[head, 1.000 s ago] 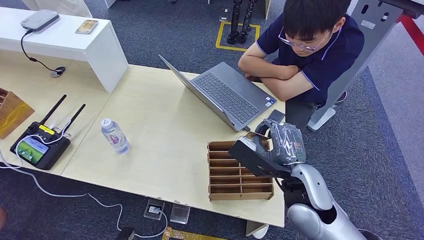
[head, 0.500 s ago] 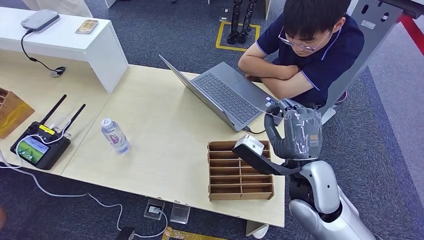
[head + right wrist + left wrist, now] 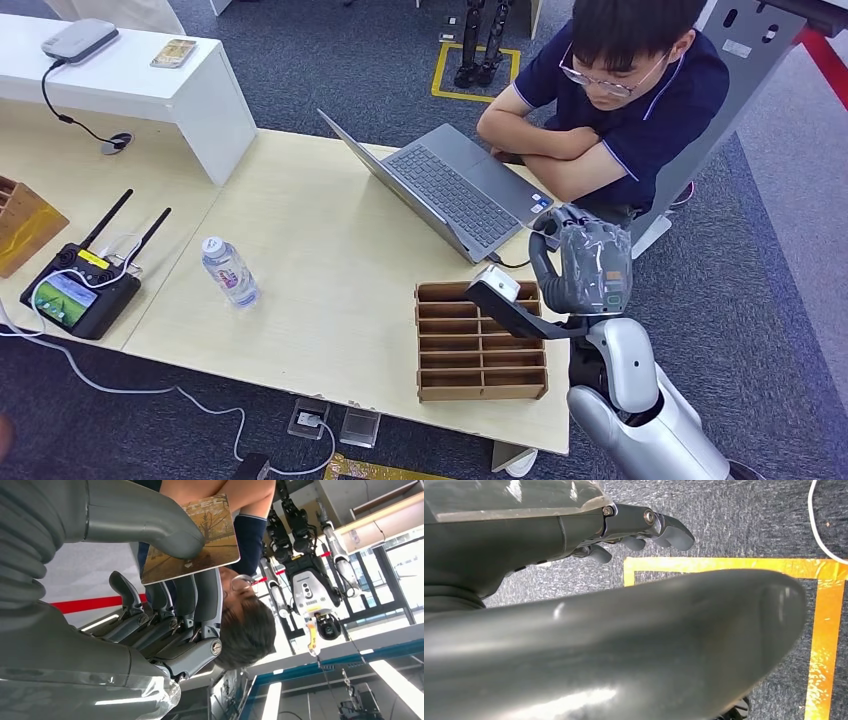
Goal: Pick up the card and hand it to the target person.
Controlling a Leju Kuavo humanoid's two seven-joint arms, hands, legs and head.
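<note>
My right hand point(image 3: 590, 262) is raised at the table's right end, just short of the seated person point(image 3: 620, 100) in a dark blue shirt. In the right wrist view that hand point(image 3: 165, 595) pinches a tan printed card point(image 3: 192, 540) between the thumb and the fingers, with the person's arm and head behind it. The person sits with arms folded behind the laptop. My left hand point(image 3: 639, 527) hangs over grey carpet with its fingers curled and nothing in them.
A wooden slotted card rack point(image 3: 478, 342) sits on the light wood table point(image 3: 320, 260) under my right arm. An open laptop point(image 3: 450, 185), a water bottle point(image 3: 230, 272), a controller with antennas point(image 3: 80, 285) and a white shelf point(image 3: 130, 70) share the table.
My right hand rose from the card rack and turned toward the person, ending a little higher and further right. The person stays seated with arms folded.
</note>
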